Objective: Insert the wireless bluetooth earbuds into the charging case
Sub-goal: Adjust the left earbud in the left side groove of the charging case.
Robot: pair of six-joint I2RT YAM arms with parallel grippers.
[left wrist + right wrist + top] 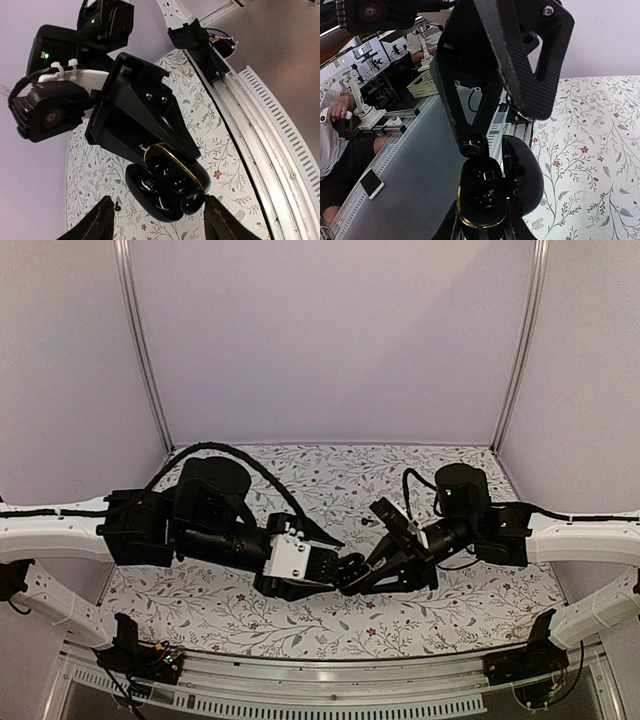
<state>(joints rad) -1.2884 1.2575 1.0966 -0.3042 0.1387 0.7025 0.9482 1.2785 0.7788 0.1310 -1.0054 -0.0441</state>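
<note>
Left claw: my left gripper (341,568) stands at the middle of the table, and its two black fingers (98,223) are well apart, closed on nothing that I can make out.
Right claw: my right gripper (364,576) faces it tip to tip, its jaws clamped narrow on the case.
Case: the glossy black oval charging case with a gold rim (168,189) is held up off the table. Its lid is swung open and the open side is turned toward the left wrist camera.
Inside the case: I see dark wells, but I cannot tell whether anything is seated in them.
Earbud on the table: one tiny dark roundish earbud (117,205) lies on the white floral tablecloth (455,612). It is apart from the case, just beyond the two claws in the top view.
At the case mouth: from the right wrist, a small glossy dark round piece (473,145) sits at the tip of one left finger, just above the gold rim. I cannot tell whether it is the second earbud or part of the finger.
Near edge: a ribbed aluminium rail (260,150) runs along the tablecloth.
</note>
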